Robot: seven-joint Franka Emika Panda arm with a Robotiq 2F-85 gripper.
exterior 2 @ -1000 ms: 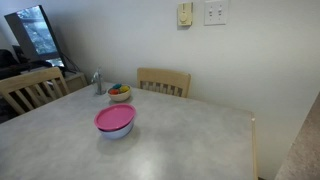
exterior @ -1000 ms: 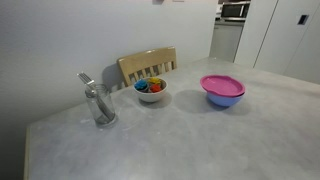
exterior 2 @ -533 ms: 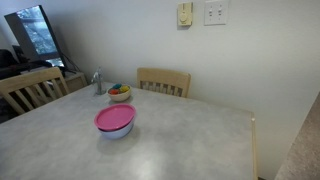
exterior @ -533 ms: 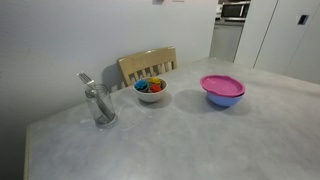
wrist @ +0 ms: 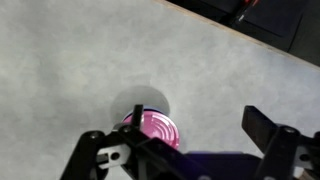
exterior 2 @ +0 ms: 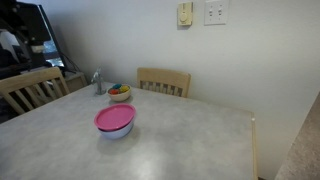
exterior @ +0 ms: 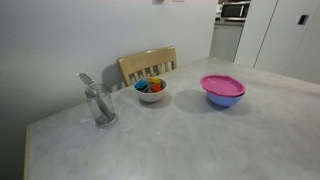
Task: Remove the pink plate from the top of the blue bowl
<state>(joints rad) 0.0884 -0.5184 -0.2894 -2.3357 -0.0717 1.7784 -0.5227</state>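
The pink plate (exterior: 221,84) lies on top of the blue bowl (exterior: 224,98) on the grey table in both exterior views; the plate (exterior 2: 115,118) covers the bowl (exterior 2: 116,130). In the wrist view the pink plate (wrist: 158,129) shows far below, partly hidden by the gripper body, with a sliver of the blue bowl (wrist: 141,112) at its edge. My gripper (wrist: 180,140) is open and empty, high above the table, the plate near its left finger. The gripper is partly seen at the top left of the second exterior view.
A white bowl with colourful contents (exterior: 151,90) (exterior 2: 119,93) stands near a wooden chair (exterior: 147,65). A glass with metal utensils (exterior: 100,104) (exterior 2: 97,82) stands at the table's side. Another chair (exterior 2: 32,88) is at the table edge.
None on the table; my gripper's dark shape has come into an exterior view.
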